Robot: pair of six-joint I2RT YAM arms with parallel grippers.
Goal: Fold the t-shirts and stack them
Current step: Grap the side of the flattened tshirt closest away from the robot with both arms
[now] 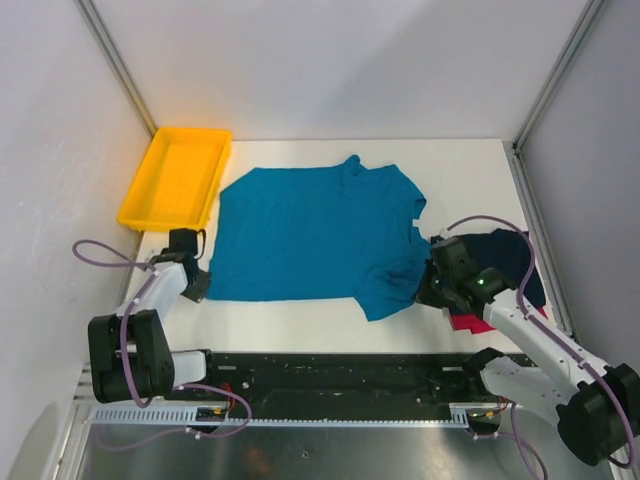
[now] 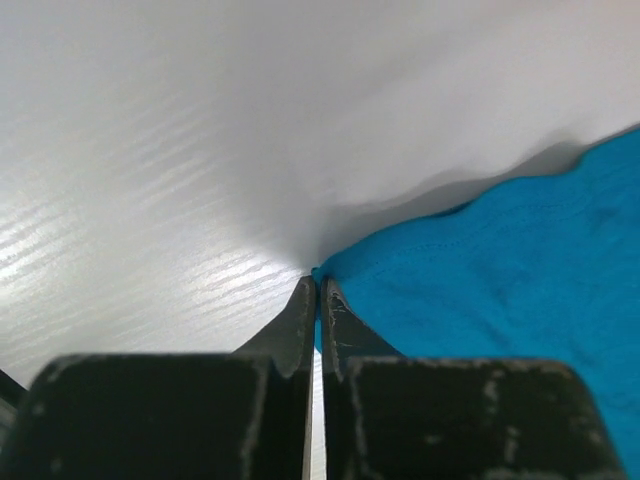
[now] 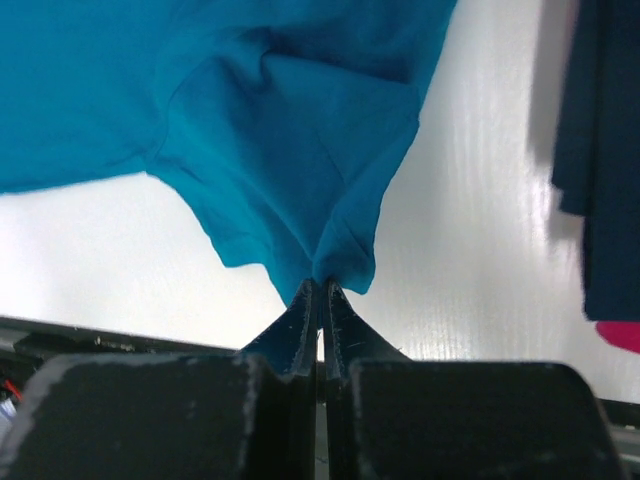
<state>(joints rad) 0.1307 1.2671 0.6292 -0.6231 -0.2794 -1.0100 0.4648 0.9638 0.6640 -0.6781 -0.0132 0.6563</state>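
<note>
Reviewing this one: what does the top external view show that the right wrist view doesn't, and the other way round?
Only the top external view shows the yellow tray at the far left, the left arm at the near-left corner of the teal t-shirt, and that shirt's whole spread outline. Only the right wrist view shows, close up, the right jaws shut on a bunched edge of the teal cloth. Both show the teal t-shirt, the navy t-shirt, the red-pink t-shirt peeking out by it, and the white table.
</note>
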